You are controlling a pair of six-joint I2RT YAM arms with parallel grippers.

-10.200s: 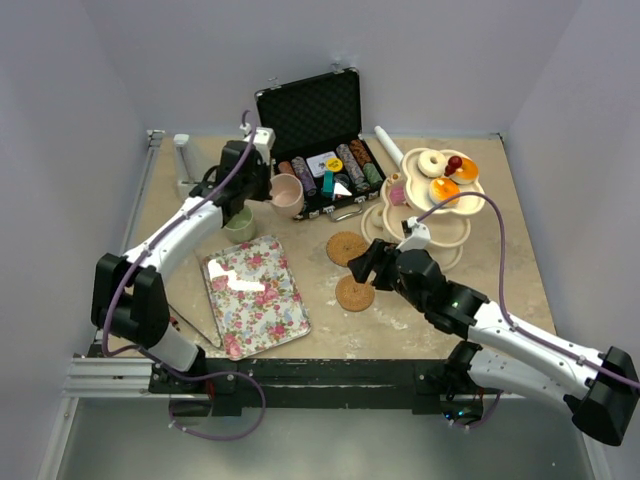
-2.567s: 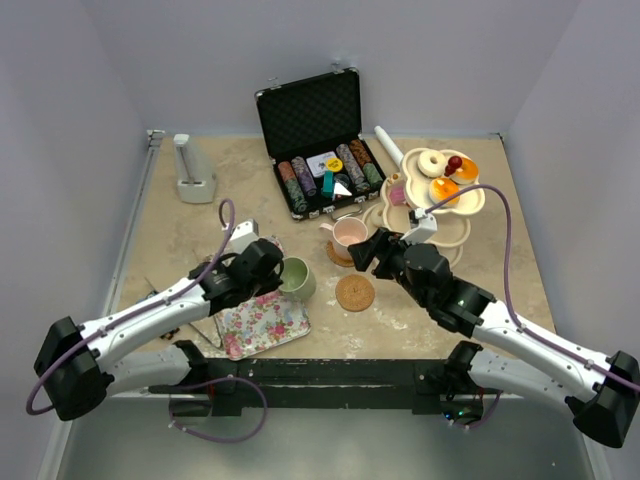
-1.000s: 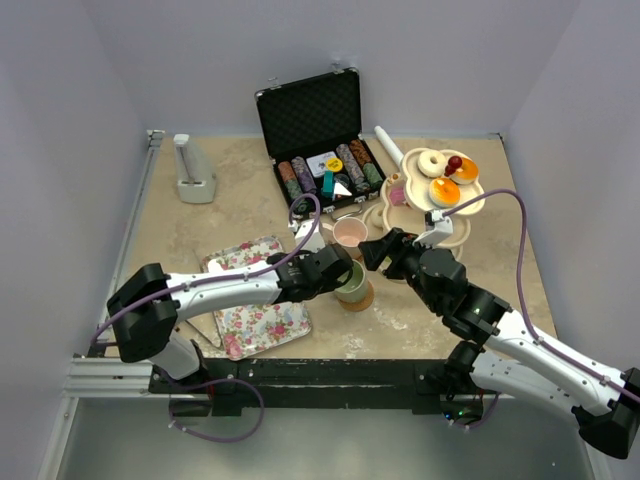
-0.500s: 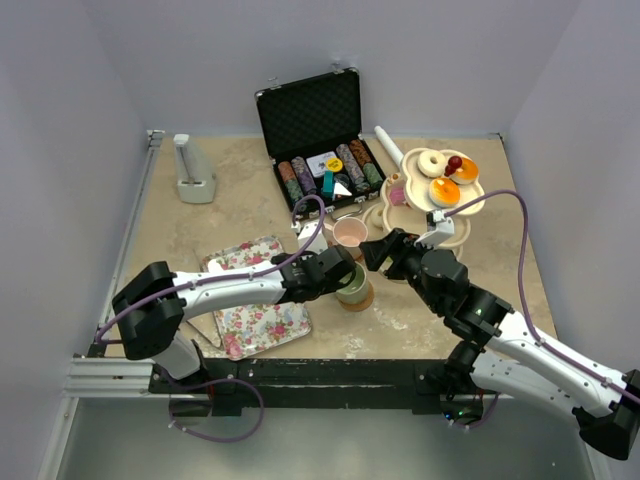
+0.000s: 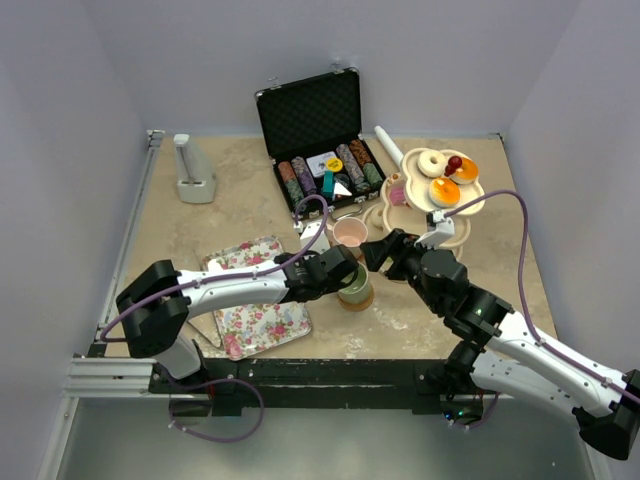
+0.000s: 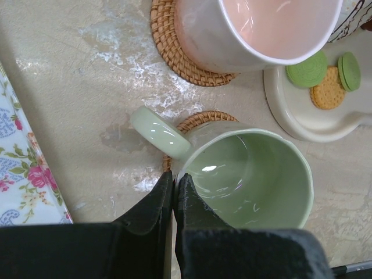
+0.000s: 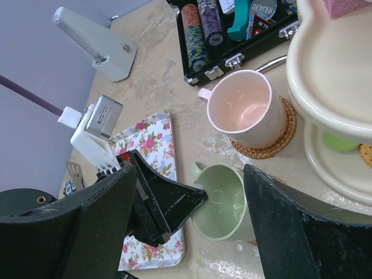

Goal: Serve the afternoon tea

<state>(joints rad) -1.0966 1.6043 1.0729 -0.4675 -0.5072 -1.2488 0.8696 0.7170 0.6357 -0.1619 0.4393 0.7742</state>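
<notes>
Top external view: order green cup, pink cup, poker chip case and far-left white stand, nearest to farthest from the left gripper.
1. Green cup, held by the left gripper.
2. Pink cup, just behind it.
3. Poker chip case, back centre.
4. White stand, far-left corner.

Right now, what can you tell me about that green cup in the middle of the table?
The green cup is a pale, glossy mug, ceramic by its look, with one loop handle and nothing inside. It stands upright and seems to rest on a round woven coaster, close to the pink cup but not touching it. The left claw pinches its rim right beside the handle, one finger inside and one outside.
</notes>
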